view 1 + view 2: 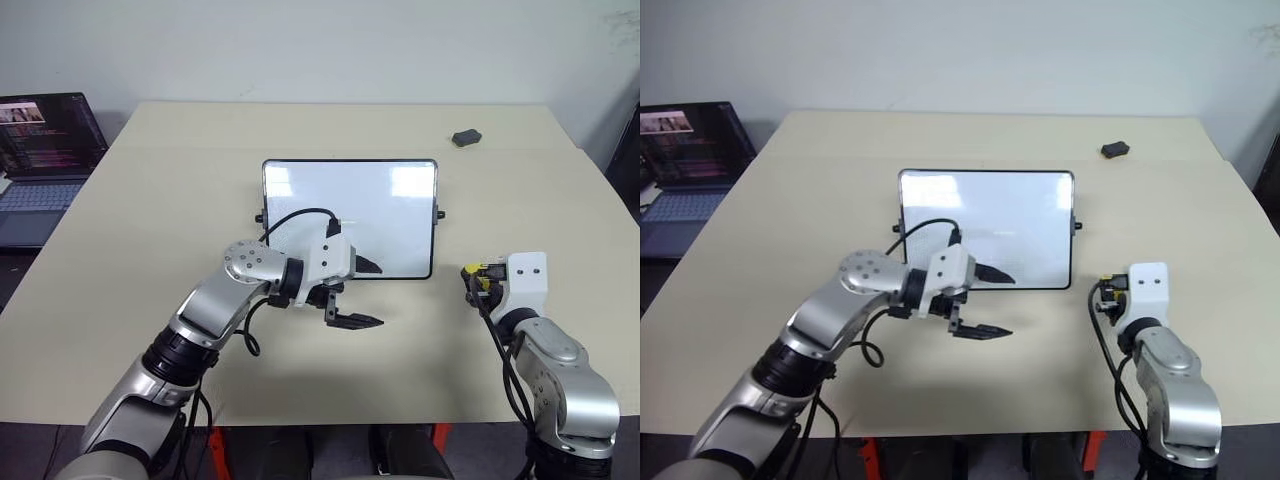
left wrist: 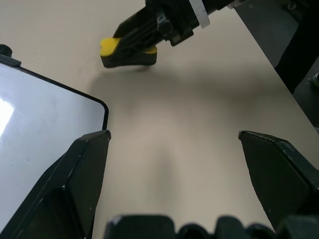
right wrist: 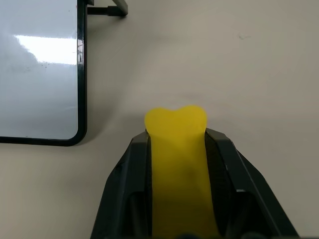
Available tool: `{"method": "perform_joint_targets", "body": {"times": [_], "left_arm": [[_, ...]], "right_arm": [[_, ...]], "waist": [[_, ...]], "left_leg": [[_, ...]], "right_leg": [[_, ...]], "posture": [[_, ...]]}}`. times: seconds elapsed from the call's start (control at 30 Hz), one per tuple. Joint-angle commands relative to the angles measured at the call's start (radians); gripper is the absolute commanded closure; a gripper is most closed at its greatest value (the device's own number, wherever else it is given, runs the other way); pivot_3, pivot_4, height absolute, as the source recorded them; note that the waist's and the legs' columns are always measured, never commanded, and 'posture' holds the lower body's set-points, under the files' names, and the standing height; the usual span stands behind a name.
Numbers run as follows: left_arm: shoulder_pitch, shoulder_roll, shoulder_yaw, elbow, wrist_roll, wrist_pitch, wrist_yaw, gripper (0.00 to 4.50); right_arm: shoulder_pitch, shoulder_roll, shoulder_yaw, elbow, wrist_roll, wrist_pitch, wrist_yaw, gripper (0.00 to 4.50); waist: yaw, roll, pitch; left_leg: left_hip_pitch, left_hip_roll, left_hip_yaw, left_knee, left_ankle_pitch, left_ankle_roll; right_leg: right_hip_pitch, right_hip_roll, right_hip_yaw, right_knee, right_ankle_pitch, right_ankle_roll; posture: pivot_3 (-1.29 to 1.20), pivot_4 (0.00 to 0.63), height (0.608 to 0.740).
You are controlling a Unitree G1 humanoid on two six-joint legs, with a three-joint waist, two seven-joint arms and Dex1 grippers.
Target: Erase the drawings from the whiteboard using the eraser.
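right gripper squeezes eraser; head view barely shows yellow.

Looks like a lab or office test space: a big plain beige table against a bare white wall, with an open laptop running what looks like code off to the side

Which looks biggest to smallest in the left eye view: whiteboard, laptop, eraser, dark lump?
1. whiteboard
2. laptop, cut off by the picture's edge
3. and 4. eraser and dark lump: look alike; the eraser is partly hidden in the right hand.
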Motion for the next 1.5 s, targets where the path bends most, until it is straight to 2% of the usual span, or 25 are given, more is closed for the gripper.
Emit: {"method": "perform_joint_targets", "body": {"times": [0.03, 0.5, 0.57, 0.6, 0.8, 0.83, 1.03, 1.17, 1.27, 1.37, 1.4, 1.5], "left_arm": [[-0.002, -0.011, -0.002, -0.028, 0.011, -0.012, 0.001, 0.0], [0.021, -0.028, 0.003, -0.057, 0.011, 0.026, 0.022, 0.0], [0.025, -0.028, 0.002, -0.059, 0.012, 0.026, 0.022, 0.0], [0.026, -0.029, 0.001, -0.059, 0.012, 0.026, 0.022, 0.0], [0.037, -0.038, 0.002, -0.072, 0.007, 0.036, 0.033, 0.0], [0.044, -0.038, 0.005, -0.078, 0.003, 0.043, 0.037, 0.0], [0.094, -0.029, 0.069, -0.127, -0.047, 0.104, 0.072, 0.0], [0.192, -0.055, 0.287, -0.181, -0.112, 0.198, 0.266, 0.0], [0.283, -0.06, 0.436, -0.258, -0.156, 0.278, 0.387, 0.0], [0.385, -0.068, 0.557, -0.336, -0.157, 0.309, 0.501, 0.0], [0.43, -0.078, 0.596, -0.366, -0.149, 0.312, 0.545, 0.0], [0.544, -0.1, 0.662, -0.432, -0.148, 0.303, 0.615, 0.0]], "right_arm": [[-0.017, -0.014, 0.006, 0.014, 0.011, -0.044, -0.006, 3.4], [-0.051, -0.036, -0.01, 0.136, 0.044, -0.116, -0.013, 3.4], [-0.048, -0.037, -0.01, 0.144, 0.051, -0.118, -0.015, 2.67], [-0.047, -0.038, -0.008, 0.146, 0.054, -0.121, -0.016, 2.48], [-0.047, -0.044, 0.002, 0.131, 0.064, -0.129, -0.01, 0.25], [-0.047, -0.044, 0.002, 0.116, 0.07, -0.132, -0.005, 0.02], [-0.062, -0.027, -0.024, 0.029, 0.107, -0.146, -0.017, 0.02], [-0.053, 0.0, -0.048, -0.008, 0.113, -0.245, -0.046, 0.02], [-0.045, -0.019, -0.058, 0.03, 0.079, -0.362, -0.063, 0.02], [-0.027, -0.026, -0.074, 0.092, 0.07, -0.508, -0.056, 0.02], [-0.011, -0.032, -0.074, 0.123, 0.063, -0.61, -0.037, 0.02], [0.061, -0.026, -0.056, 0.128, 0.091, -0.755, 0.019, 0.02]], "waist": [[0.0, 0.0, 0.0], [0.001, 0.0, 0.0], [0.001, 0.0, 0.0], [0.001, 0.0, 0.0], [0.001, 0.0, 0.0], [0.001, 0.0, 0.0], [-0.001, 0.0, 0.0], [-0.002, 0.0, 0.0], [-0.001, 0.0, 0.0], [0.001, 0.0, 0.0], [0.002, 0.0, 0.0], [0.002, 0.0, 0.0]], "left_leg": [[0.0, 0.0, 0.0, 0.0, 0.0, 0.0], [0.0, 0.0, 0.0, 0.002, 0.0, 0.0], [0.0, 0.0, 0.0, 0.003, 0.0, 0.0], [0.0, 0.0, 0.0, 0.003, 0.0, 0.0], [0.0, 0.0, 0.0, 0.007, 0.0, 0.001], [0.0, 0.0, 0.0, 0.008, 0.0, 0.001], [0.0, 0.0, -0.001, 0.011, 0.0, 0.001], [0.0, 0.0, -0.002, 0.011, 0.0, 0.001], [0.0, 0.001, -0.002, 0.011, 0.0, 0.001], [0.0, 0.0, -0.001, 0.011, 0.0, 0.001], [0.0, 0.0, -0.001, 0.011, 0.0, 0.001], [0.001, 0.0, -0.001, 0.011, 0.0, 0.001]], "right_leg": [[0.0, 0.0, 0.0, 0.0, 0.0, 0.0], [0.0, 0.0, 0.0, 0.004, 0.0, 0.0], [0.0, 0.0, 0.001, 0.004, 0.0, 0.0], [0.0, 0.0, 0.001, 0.005, 0.0, 0.0], [0.0, 0.0, 0.001, 0.008, 0.0, 0.0], [0.0, 0.0, 0.001, 0.009, 0.0, 0.0], [0.0, 0.0, 0.0, 0.012, 0.0, 0.0], [0.0, 0.0, 0.0, 0.011, 0.0, 0.0], [0.0, 0.0, 0.0, 0.011, 0.0, 0.0], [0.0, -0.001, 0.0, 0.011, 0.0, 0.0], [0.001, -0.001, 0.0, 0.011, 0.0, 0.0], [0.001, -0.001, 0.0, 0.011, 0.0, 0.0]], "posture": [[0.0, 0.15, 0.74], [0.0, 0.15, 0.74], [0.0, 0.15, 0.74], [0.0, 0.15, 0.74], [0.0, 0.15, 0.74], [0.0, 0.15, 0.74], [0.0, 0.15, 0.74], [0.0, 0.15, 0.74], [0.0, 0.15, 0.74], [0.0, 0.15, 0.74], [0.0, 0.15, 0.74], [0.0, 0.15, 0.74]]}}
